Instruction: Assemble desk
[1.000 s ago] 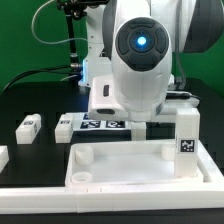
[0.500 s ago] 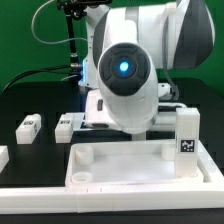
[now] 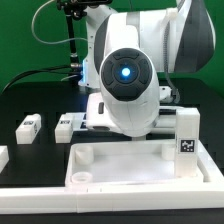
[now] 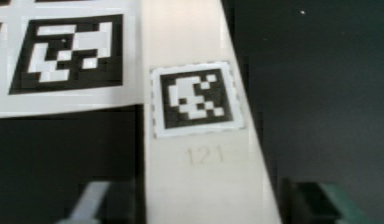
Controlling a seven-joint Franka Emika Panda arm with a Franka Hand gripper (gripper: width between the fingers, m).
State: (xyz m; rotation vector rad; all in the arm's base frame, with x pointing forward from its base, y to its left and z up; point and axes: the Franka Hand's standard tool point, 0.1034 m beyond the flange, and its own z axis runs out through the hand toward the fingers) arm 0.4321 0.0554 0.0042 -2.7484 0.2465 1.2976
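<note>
Beneath the tool (image 4: 207, 200), a leg post (image 4: 207, 165) (black-and-white tag (image 4: 192, 97)) bears faint "121".

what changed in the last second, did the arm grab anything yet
The arm came down and toward the exterior view's left. Its claw now straddles a leg lying by the marker board, with gaps on both sides, so nothing is gripped yet. The tabletop and upright leg stayed put.

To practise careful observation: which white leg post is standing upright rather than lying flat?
The leg post at the exterior view's right, by the near corner of the tabletop: it stands on end, tag facing us, while the left posts lie flat.
</note>
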